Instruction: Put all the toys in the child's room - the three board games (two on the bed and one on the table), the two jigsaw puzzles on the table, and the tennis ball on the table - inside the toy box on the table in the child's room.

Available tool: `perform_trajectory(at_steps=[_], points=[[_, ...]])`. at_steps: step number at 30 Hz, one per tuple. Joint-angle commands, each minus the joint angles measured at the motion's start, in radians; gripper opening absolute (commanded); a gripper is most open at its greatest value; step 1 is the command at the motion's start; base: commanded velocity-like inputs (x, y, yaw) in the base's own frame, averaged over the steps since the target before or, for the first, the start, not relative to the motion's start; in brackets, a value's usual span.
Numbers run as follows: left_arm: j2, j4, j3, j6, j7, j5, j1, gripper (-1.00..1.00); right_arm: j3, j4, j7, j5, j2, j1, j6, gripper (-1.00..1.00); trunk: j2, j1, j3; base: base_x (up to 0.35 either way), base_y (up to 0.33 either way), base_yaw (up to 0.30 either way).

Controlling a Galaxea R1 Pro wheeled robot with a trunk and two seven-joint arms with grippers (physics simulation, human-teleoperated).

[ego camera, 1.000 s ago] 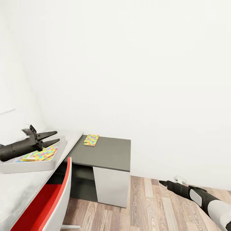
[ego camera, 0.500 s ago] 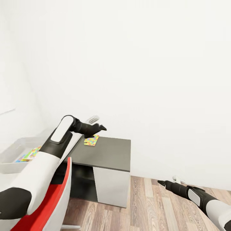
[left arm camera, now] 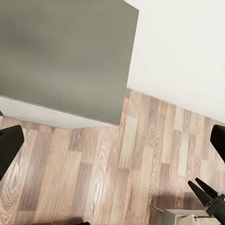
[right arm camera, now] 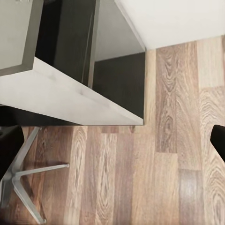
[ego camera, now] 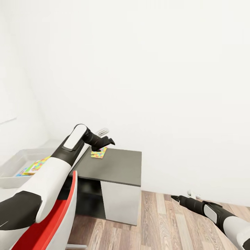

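One jigsaw puzzle [ego camera: 100, 153] lies flat on the dark cabinet section of the table [ego camera: 119, 166], near its back left corner. My left gripper [ego camera: 109, 141] only overlaps that puzzle in the head view and is not above it; in the left wrist view its fingertips [left arm camera: 9, 145] stand far apart, so it is open and empty. The pale grey toy box [ego camera: 12, 181] sits on the desk top at the far left, with another multicoloured puzzle board [ego camera: 37, 164] inside. Low over the floor at the right, my right gripper [ego camera: 174, 198] is open and holds nothing; it also appears as a forked tip [left arm camera: 202, 189].
A red-and-white chair [ego camera: 55, 215] stands close in front of the desk, its metal star base [right arm camera: 21, 185] on the wood-plank floor [ego camera: 166, 222]. The cabinet has a light grey door panel [ego camera: 119, 201]. White walls close the corner behind the table.
My left arm has swung from over the toy box to the right, and now hangs in the air in front of the dark cabinet. The right arm has barely moved.
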Motion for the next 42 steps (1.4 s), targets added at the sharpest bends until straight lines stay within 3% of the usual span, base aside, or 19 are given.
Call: perform_trajectory(at_steps=[1,5,10,32,42], points=[[-0.001,0.001,-0.002,0.000,0.010,-0.006,-0.002,1.00,0.005,-0.001,0.001,-0.010,-0.001,-0.001,0.007,1.00,-0.002,0.001,-0.002,0.185,0.000,0.000],[-0.005,0.003,0.000,-0.002,0.010,-0.049,-0.002,1.00,0.005,0.001,-0.002,-0.010,-0.005,-0.001,0.007,1.00,-0.002,0.001,-0.001,0.252,-0.027,-0.026],[-0.007,0.004,0.001,-0.003,0.009,-0.069,-0.002,1.00,0.005,0.002,-0.017,-0.010,-0.007,-0.001,0.003,1.00,-0.002,0.001,0.005,0.143,-0.038,-0.131],[-0.007,0.006,-0.002,-0.005,0.009,-0.075,-0.002,1.00,0.007,0.005,-0.026,-0.011,-0.011,0.001,-0.032,1.00,-0.002,0.001,0.034,0.012,-0.002,-0.179],[-0.006,0.009,-0.004,-0.007,0.009,-0.078,-0.001,1.00,0.007,0.005,-0.025,-0.012,-0.011,0.000,-0.033,1.00,-0.002,0.001,0.036,0.112,0.061,-0.031]])
